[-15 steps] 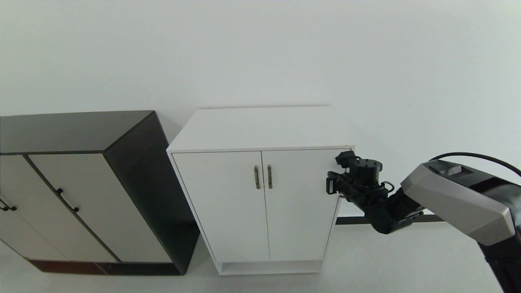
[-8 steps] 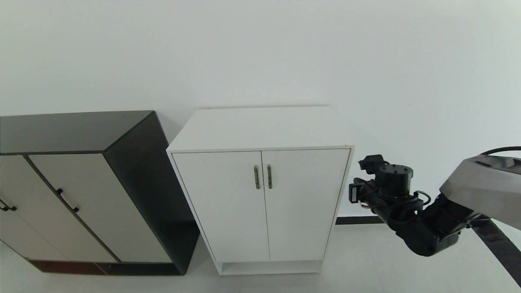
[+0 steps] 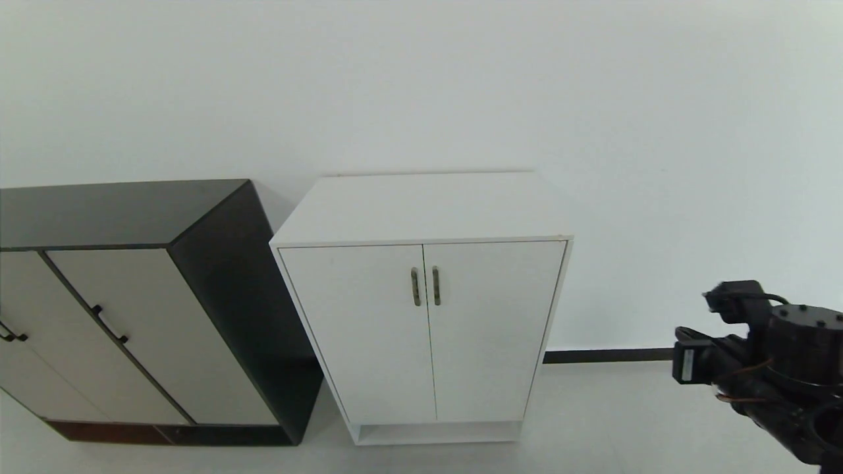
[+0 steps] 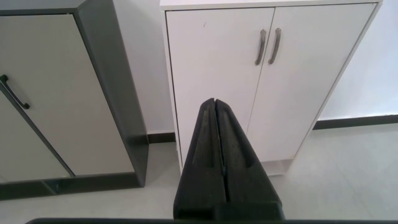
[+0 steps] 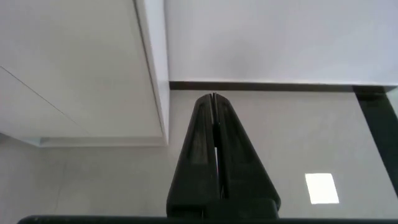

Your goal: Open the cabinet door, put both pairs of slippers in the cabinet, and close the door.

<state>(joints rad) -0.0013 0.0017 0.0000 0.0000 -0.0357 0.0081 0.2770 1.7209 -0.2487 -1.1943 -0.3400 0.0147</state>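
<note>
Two cabinets stand before me: one white wooden cabinet (image 3: 421,210) and one black-framed cabinet (image 3: 217,263). The white one has two flat white doors (image 3: 362,329) and two slim metal handles (image 3: 415,286); the dark one, three pale grey doors (image 3: 151,342) and three black bar handles (image 3: 109,324) in view. My left gripper (image 4: 215,102) and right gripper (image 5: 213,96) make two.

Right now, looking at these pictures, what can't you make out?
1. Inside of the white cabinet: head view, hidden behind its two shut doors, so whether any slippers lie in there can't be told.
2. Black cabinet: head view, its left part is cut off by the picture's edge.
3. Lower middle of the white cabinet: left wrist view, hidden behind the shut left gripper.
</note>
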